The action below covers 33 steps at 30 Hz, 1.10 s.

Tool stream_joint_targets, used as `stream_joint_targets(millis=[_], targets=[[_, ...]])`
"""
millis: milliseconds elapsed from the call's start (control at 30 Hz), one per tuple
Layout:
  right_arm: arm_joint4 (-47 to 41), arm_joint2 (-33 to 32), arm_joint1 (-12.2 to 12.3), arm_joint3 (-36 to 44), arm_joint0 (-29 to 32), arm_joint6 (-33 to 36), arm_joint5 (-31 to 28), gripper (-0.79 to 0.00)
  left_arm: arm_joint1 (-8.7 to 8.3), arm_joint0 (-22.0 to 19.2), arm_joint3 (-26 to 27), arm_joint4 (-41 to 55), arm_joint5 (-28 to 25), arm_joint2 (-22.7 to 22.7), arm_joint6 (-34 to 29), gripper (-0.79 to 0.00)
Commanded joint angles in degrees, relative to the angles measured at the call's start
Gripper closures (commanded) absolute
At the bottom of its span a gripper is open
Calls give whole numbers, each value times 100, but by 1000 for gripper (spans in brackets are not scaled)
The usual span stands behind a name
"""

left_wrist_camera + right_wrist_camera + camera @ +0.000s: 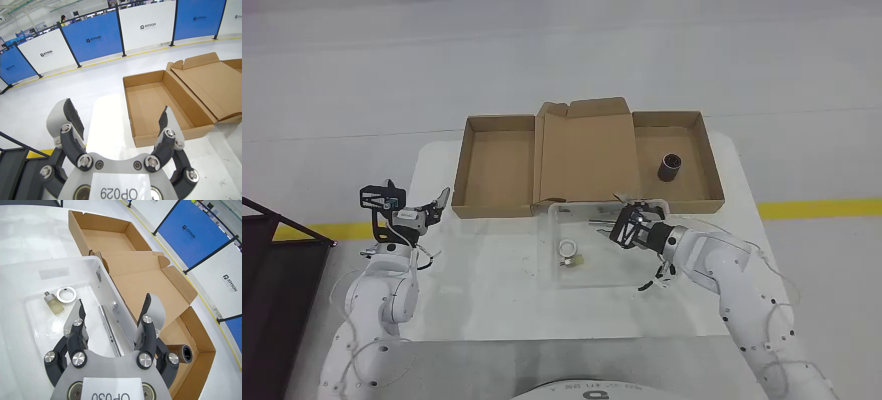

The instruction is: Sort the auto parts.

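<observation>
Auto parts in a clear bin (56, 261), both sets of jaws apart.
The right gripper (114, 299) hangs over the bin on the desk (482, 290), jaws holding nothing, above a metal rod (108, 328) and near a metal ring (66, 294) and a pale stud cylinder (53, 305). A dark bearing (184, 353) lies in the cardboard box (587, 150), in its right compartment. The left gripper (118, 109) hovers beside the left compartment.

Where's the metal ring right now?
The metal ring lies in the clear bin, beside the pale threaded cylinder, ahead of the right gripper in its wrist view.
</observation>
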<state>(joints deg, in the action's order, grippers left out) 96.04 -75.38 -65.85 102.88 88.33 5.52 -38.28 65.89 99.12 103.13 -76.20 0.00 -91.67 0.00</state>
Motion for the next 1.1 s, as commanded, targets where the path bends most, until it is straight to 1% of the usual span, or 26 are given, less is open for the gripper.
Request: stream_joint_targets(millis=[0, 67, 133, 167, 233, 333, 367, 400, 533, 567, 600, 633, 667, 800, 1067], targets=[[0, 0, 0, 0, 0, 0, 0, -785, 0, 0, 0, 0, 0, 0, 0, -785], [-37, 11, -1, -16, 7, -30, -11, -785, 0, 0, 0, 0, 0, 0, 0, -785], [-252, 31, -2, -205, -19, -128, -128, -785, 0, 0, 0, 0, 0, 0, 0, -785], [-125, 28, 10, -191, -42, -38, -145, -785, 0, 0, 0, 0, 0, 0, 0, -785], [266, 24, 43, 58, 111, 68, -70, -785, 0, 0, 0, 0, 0, 0, 0, -785], [426, -205, 120, 308, 342, -21, -382, -785, 0, 0, 0, 0, 0, 0, 0, -785], [495, -274, 144, 373, 399, 11, -486, -760, 0, 0, 0, 0, 0, 0, 0, -785], [560, -319, 166, 434, 437, 60, -611, -683, 0, 0, 0, 0, 0, 0, 0, -785], [522, -394, 220, 517, 462, 152, -1109, -557, 0, 0, 0, 0, 0, 0, 0, -785], [457, -392, 228, 460, 421, 161, -1251, -499, 0, 0, 0, 0, 0, 0, 0, -785], [408, -383, 232, 402, 359, 191, -1325, -468, 0, 0, 0, 0, 0, 0, 0, -785], [346, -354, 229, 318, 294, 260, -1332, -391, 0, 0, 0, 0, 0, 0, 0, -785], [287, -290, 222, 248, 229, 348, -1353, -376, 0, 0, 0, 0, 0, 0, 0, -785], [106, -25, 187, 9, -80, 768, -1351, -357, 0, 0, 0, 0, 0, 0, 0, -785], [-30, 414, 120, -309, -562, 1748, -1153, -369, 0, 0, 0, 0, 0, 0, 0, -785]])
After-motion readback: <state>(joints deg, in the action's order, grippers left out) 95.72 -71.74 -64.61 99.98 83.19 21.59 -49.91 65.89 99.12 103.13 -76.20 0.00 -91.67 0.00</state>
